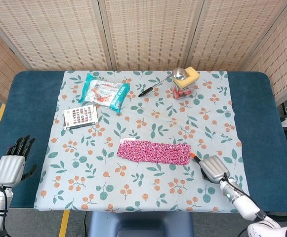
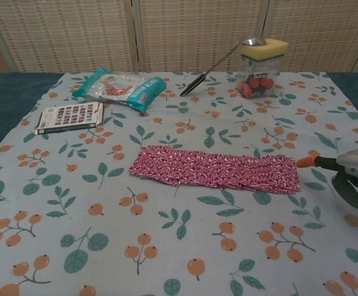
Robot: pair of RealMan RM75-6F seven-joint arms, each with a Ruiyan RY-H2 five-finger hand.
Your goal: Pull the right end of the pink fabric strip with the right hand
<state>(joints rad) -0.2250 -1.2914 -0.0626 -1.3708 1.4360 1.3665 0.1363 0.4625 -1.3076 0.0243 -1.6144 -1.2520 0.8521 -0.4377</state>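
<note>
The pink fabric strip lies flat across the middle of the floral tablecloth, its long side running left to right. My right hand hovers just past the strip's right end, an orange-tipped finger pointing at it without touching. It holds nothing; how far its fingers are apart does not show. My left hand rests over the blue table edge at the far left, fingers straight and apart, holding nothing.
At the back stand a clear jar of red items with a yellow sponge on top, a ladle, a teal snack bag and a colour swatch card.
</note>
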